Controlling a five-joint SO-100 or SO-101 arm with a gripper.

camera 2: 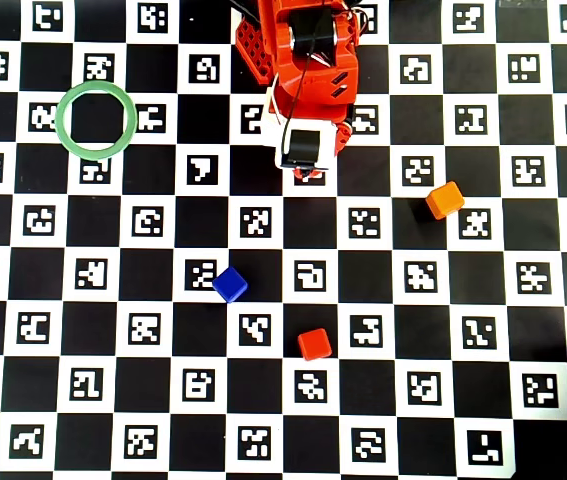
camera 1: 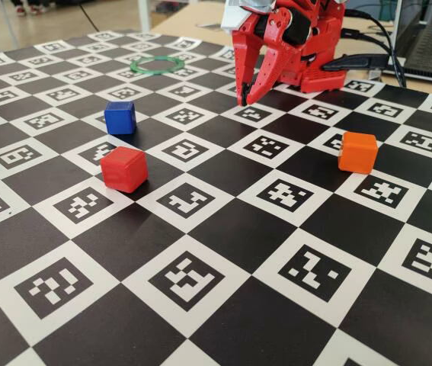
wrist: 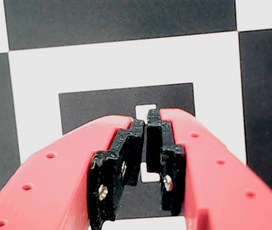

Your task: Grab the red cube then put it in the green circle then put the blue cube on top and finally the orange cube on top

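Red fingers (wrist: pixel 147 125) nearly closed, apparently holding nothing, above checkerboard (wrist: pixel 126 62)

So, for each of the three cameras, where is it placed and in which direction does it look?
Fixed view: low at the board's edge opposite the arm, looking across the red cube and blue cube to the gripper.
Wrist view: on the arm, looking down past the jaws, which are closed and empty, at one marker square.
Overhead view: above, looking straight down; the arm is at top centre.
Shared by fixed and overhead: green circle, orange cube.
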